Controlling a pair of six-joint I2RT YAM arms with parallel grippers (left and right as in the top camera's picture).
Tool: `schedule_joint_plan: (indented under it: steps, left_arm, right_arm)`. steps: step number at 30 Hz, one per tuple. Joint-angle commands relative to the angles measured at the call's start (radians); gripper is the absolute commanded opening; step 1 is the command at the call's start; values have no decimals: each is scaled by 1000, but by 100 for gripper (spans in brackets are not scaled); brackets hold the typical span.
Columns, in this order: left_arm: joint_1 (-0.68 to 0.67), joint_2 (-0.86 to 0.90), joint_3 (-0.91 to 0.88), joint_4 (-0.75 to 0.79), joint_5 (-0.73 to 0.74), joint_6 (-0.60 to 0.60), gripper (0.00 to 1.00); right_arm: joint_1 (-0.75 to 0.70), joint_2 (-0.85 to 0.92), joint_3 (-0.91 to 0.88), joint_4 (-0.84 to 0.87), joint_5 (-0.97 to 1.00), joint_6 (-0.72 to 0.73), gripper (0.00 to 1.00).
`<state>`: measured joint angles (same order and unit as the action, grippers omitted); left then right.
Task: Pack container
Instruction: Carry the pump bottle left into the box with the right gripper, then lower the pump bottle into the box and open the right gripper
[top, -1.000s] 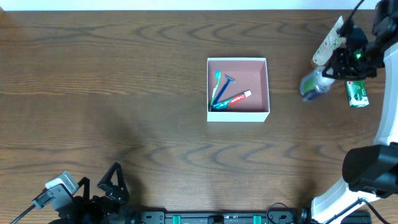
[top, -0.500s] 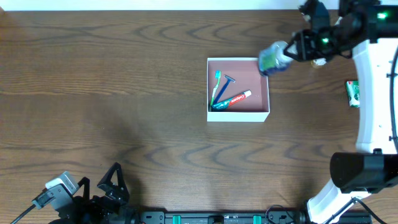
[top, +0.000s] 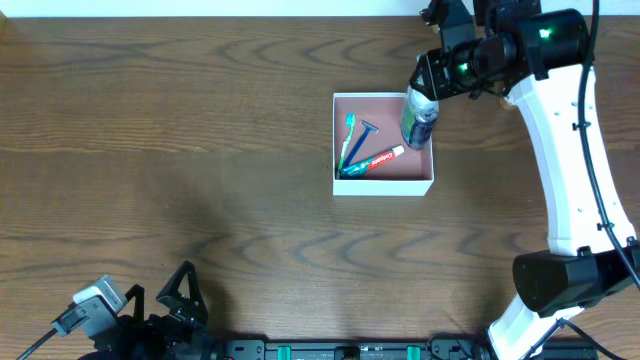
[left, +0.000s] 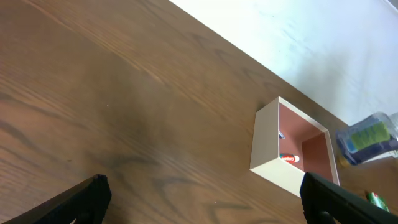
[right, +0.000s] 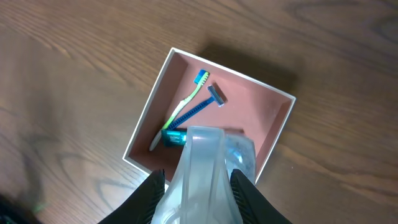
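Observation:
The container (top: 385, 186), a square white box with a pink floor, sits at the table's middle right. A green toothbrush (top: 347, 140), a blue razor (top: 364, 131) and a red toothpaste tube (top: 378, 159) lie in its left half. My right gripper (top: 432, 78) is shut on a clear bottle with a green label (top: 419, 118) and holds it tilted over the box's right side. In the right wrist view the bottle (right: 208, 165) fills the space between the jaws (right: 198, 193), above the box floor (right: 249, 99). My left gripper (top: 160, 300) is open and empty at the front left.
The left wrist view shows the container (left: 264, 146) far ahead, the held bottle (left: 370, 137) above its right side, and a bit of a small green box (left: 374, 198) at the right edge. My white right arm (top: 560, 150) stretches along the table's right side.
My right gripper has carried the bottle from the far right of the table leftwards to above the container's right side. The left arm has not moved.

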<state>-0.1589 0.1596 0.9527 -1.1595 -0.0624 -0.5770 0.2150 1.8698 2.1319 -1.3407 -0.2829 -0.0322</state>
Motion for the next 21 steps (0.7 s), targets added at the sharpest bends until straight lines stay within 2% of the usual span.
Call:
schedule_joint_plan:
  steps: [1, 21]
  left_arm:
    - [3, -3, 0, 1, -1, -5, 98]
    - [3, -3, 0, 1, -1, -5, 98]
  right_arm:
    - [10, 4, 30, 19, 14, 40, 29]
    - [41, 169, 30, 73, 51, 54, 33]
